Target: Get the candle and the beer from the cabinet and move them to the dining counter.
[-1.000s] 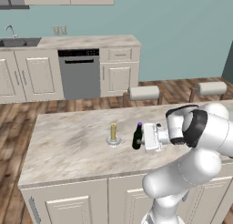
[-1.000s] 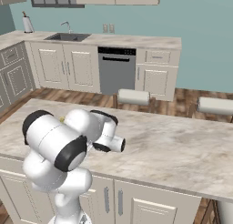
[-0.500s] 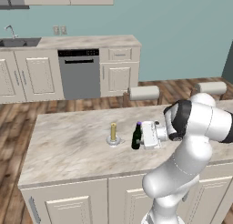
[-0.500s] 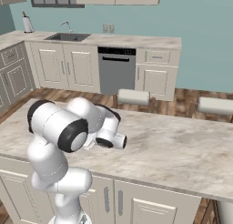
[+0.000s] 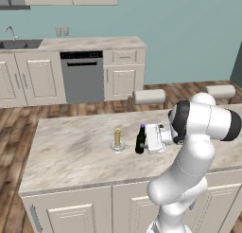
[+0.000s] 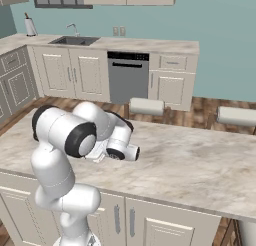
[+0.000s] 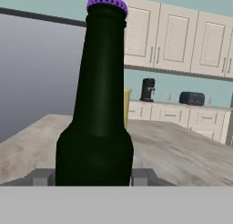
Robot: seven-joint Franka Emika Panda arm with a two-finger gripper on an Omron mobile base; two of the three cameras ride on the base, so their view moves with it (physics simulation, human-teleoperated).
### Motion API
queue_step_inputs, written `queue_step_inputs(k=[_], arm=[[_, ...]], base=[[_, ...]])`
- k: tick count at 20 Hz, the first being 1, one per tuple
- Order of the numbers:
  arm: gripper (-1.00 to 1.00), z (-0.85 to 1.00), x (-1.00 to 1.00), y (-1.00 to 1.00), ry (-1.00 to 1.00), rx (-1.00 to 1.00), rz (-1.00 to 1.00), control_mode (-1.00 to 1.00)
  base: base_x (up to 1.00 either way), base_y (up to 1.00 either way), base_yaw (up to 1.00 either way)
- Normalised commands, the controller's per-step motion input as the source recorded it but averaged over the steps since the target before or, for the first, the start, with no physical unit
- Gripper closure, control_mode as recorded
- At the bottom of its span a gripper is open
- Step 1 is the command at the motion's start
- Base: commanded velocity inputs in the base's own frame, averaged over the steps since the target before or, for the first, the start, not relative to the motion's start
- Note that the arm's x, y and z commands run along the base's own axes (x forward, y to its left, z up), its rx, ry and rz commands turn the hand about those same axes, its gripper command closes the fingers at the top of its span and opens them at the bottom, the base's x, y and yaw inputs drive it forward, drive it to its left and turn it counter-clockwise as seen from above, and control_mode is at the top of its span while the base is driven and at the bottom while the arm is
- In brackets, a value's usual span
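On the dining counter (image 5: pixel 71 151), the candle (image 5: pixel 117 138) and beer (image 5: pixel 140 139) both stand upright, so I judge placement finished; my gripper (image 5: pixel 144 140) brackets the bottle, grip unconfirmed, requiring straight withdrawal.

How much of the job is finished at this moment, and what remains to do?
Both things are already on the dining counter: the candle stands upright there, and the beer stands beside it. In hand: the gripper is at the bottle, its fingertips on either side of the base; whether it grips is unclear. Left: letting go and pulling the arm away.
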Motion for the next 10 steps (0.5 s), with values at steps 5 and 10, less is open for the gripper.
queue_step_inputs(k=[5,10], arm=[[1.0,-0.16,0.04,0.03,-0.09,0.0,0.01,-1.0],[-1.0,-0.15,0.06,0.0,-0.07,0.0,0.01,-1.0]], base=[[0.0,0.0,0.0],[0.0,0.0,0.0]])
